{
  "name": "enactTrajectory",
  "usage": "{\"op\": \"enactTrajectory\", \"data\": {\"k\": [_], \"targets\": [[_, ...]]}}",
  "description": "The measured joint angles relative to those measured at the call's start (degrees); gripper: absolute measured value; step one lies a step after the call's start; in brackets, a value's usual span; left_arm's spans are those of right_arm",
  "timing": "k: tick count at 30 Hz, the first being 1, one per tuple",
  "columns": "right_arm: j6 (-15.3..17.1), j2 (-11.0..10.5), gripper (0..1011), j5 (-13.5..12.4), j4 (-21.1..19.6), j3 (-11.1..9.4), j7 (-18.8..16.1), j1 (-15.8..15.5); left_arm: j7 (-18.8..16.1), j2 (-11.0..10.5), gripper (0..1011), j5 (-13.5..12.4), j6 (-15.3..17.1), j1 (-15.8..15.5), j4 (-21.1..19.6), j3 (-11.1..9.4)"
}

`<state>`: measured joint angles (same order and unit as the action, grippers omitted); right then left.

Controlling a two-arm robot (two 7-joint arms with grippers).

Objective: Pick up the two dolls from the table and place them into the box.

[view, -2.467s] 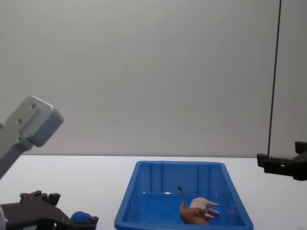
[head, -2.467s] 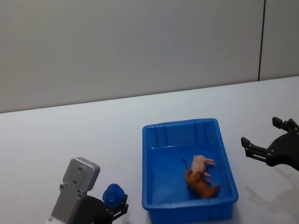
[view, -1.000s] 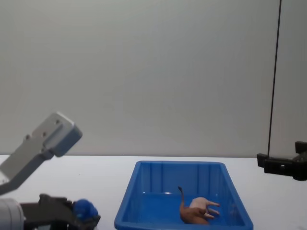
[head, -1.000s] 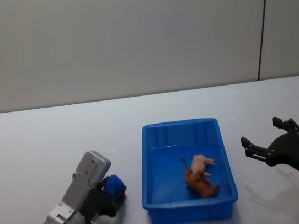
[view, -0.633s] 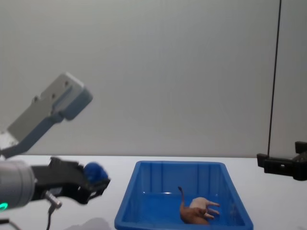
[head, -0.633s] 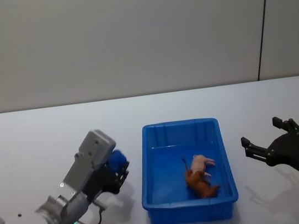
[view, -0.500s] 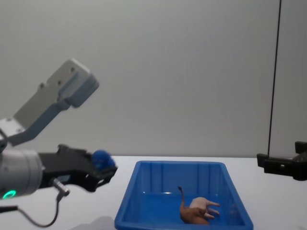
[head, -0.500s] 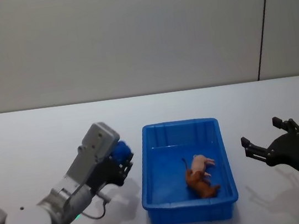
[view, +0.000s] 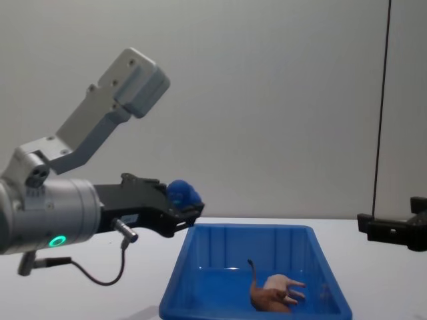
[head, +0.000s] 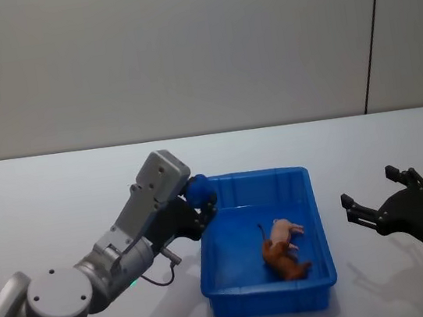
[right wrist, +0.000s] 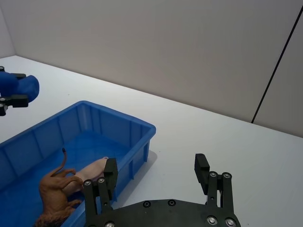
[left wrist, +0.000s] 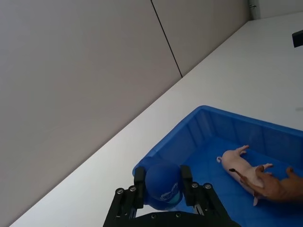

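My left gripper [head: 200,197] pinches the rounded blue toy doll [left wrist: 161,183] in the air at the far-left corner of the blue rectangular plastic tub [head: 306,192], seemingly right over the rim. Let go here and it could clip the rim and roll onto the white table [head: 59,196]. The brown four-legged toy animal [head: 283,263] and the pale pink limbed doll [head: 285,231] lie touching inside. My right gripper [head: 381,204] waits spread, well right of the tub.

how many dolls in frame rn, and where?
3. The pink doll and the brown doll lie touching inside the blue box. The blue doll is held in the left gripper, raised at the box's far-left corner. None appear hidden.
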<state>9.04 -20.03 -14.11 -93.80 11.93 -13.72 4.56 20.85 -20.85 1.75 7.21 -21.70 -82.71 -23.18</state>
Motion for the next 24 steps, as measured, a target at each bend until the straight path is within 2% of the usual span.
{"op": "enactTrajectory", "data": {"k": [2,3,5,9,10,11,18,19,20,24], "targets": [[0.00,0.00,1001,0.00,0.00,0.00,0.00,0.00,0.33,0.45,474,0.06,-0.28,-0.41,0.46,-0.13],[0.00,0.00,1001,0.00,0.00,0.00,0.00,0.00,0.45,0.56,474,0.09,-0.40,-0.51,0.58,-0.17],[0.00,0.00,1001,0.00,0.00,0.00,0.00,0.00,0.74,0.89,586,0.16,-0.69,-0.82,0.94,-0.30],[0.00,0.00,1001,0.00,0.00,0.00,0.00,0.00,1.30,1.26,681,0.30,-1.23,-1.19,1.30,-0.43],[0.00,0.00,1001,0.00,0.00,0.00,0.00,0.00,1.42,1.31,748,0.33,-1.33,-1.24,1.36,-0.46],[0.00,0.00,1001,0.00,0.00,0.00,0.00,0.00,1.65,1.40,748,0.39,-1.51,-1.34,1.42,-0.50],[0.00,0.00,1001,0.00,0.00,0.00,0.00,0.00,2.51,1.43,959,0.57,-2.01,-1.38,0.93,-0.58],[0.00,0.00,1001,0.00,0.00,0.00,0.00,0.00,2.55,1.39,959,0.59,-2.04,-1.34,0.81,-0.58],[0.00,0.00,1001,0.00,0.00,0.00,0.00,0.00,2.59,1.35,1001,0.62,-2.09,-1.29,0.67,-0.58],[0.00,0.00,1001,0.00,0.00,0.00,0.00,0.00,2.62,0.92,1002,0.74,-2.42,-0.77,-0.34,-0.54]]}}
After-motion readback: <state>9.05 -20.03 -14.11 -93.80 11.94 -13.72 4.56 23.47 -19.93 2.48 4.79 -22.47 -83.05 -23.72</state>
